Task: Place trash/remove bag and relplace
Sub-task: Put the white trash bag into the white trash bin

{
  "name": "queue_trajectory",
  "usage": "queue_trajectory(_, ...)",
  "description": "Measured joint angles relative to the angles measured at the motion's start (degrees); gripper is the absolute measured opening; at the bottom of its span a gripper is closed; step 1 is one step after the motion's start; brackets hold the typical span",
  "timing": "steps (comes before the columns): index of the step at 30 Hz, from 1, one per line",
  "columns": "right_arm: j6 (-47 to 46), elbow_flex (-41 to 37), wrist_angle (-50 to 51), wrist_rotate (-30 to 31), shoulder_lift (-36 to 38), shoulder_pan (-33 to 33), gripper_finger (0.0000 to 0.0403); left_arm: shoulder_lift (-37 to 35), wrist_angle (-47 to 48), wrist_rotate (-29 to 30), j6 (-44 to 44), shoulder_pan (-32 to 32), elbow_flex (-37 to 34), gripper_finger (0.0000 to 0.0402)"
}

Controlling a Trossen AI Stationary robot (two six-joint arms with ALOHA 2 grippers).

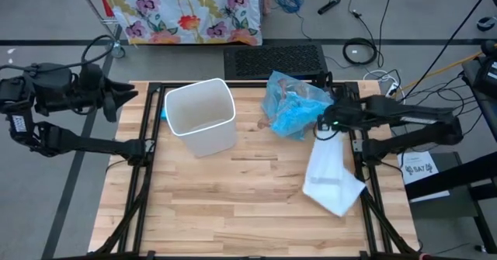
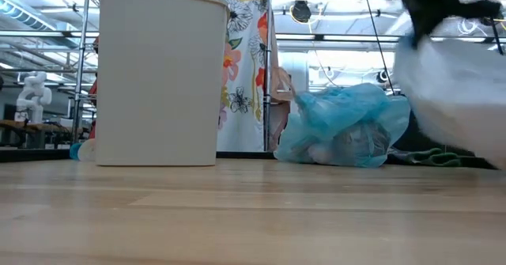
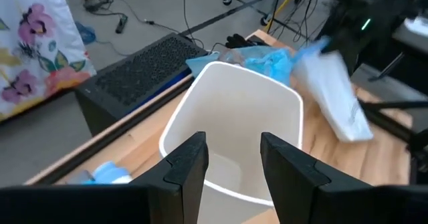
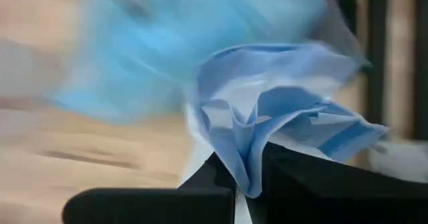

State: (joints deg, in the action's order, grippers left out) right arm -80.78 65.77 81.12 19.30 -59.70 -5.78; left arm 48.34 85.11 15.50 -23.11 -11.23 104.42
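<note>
Two arms in play, one working, one waiting. Nearest the table's front edge in the high view lies the bulk of the white bag, a folded white plastic sheet trailing over the wooden table on its right side. Its upper end rises to the right gripper, whose fingers are clamped tight on the bag's bunched blue hem; the right wrist view shows the blue-and-white folds pinched between the two dark fingers. In the low view the white bag hangs as a pale blurred mass at the right, lifted clear of the table there. Just behind the right gripper, toward the far right of the table, sits the blue bag, translucent light-blue plastic, crumpled and resting on the wood, with brown and pale trash showing through it. Left of centre and further back stands the white bin, upright, its mouth open, no liner seen in it. Left gripper hovers off the table's far-left corner, fingers partly apart and holding nothing, looking down at the bin's rim. Beyond the table, a floral cloth and loose cables on the floor.
</note>
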Motion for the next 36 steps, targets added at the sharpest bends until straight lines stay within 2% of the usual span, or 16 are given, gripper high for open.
queue_trajectory(5,-2.7,14.99,1.24,9.07,-3.9,6.76,0.0,-2.29,1.69,0.64,4.21,-0.01,-0.02,0.0144)
queue_trajectory(10,0.81,26.09,1.05,12.27,-13.66,10.53,0.0,-5.61,1.67,3.21,7.24,-0.01,-0.02,0.0144)
queue_trajectory(14,6.13,36.87,1.02,13.37,-23.51,11.58,0.0,-7.36,3.59,6.04,9.26,-0.01,0.0,0.0144)
queue_trajectory(18,12.73,51.47,0.72,16.86,-32.81,11.56,0.0,-8.54,4.79,7.35,10.56,0.06,-1.31,0.0144)
queue_trajectory(22,23.27,67.23,-4.29,20.63,-40.65,11.52,0.0,-8.83,4.82,7.25,10.53,1.32,-4.91,0.0144)
queue_trajectory(23,26.28,69.4,-7.53,21.25,-42.01,11.54,0.0,-8.83,4.71,7.19,10.45,1.67,-6.15,0.0144)
queue_trajectory(26,37.44,64.85,-27.3,20.75,-40.78,11.53,0.0,-8.78,3.05,5.94,10.5,2.48,-10.27,0.0144)
queue_trajectory(29,47.49,64.48,-42.39,21.03,-41.45,12.21,0.0,-8.81,-0.07,4.88,10.4,2.74,-13.92,0.0144)
queue_trajectory(36,71.67,64.47,-73.35,20.81,-44.43,15.76,0.0,-9.01,-11.09,-4.0,11.75,2.74,-19.87,0.0144)
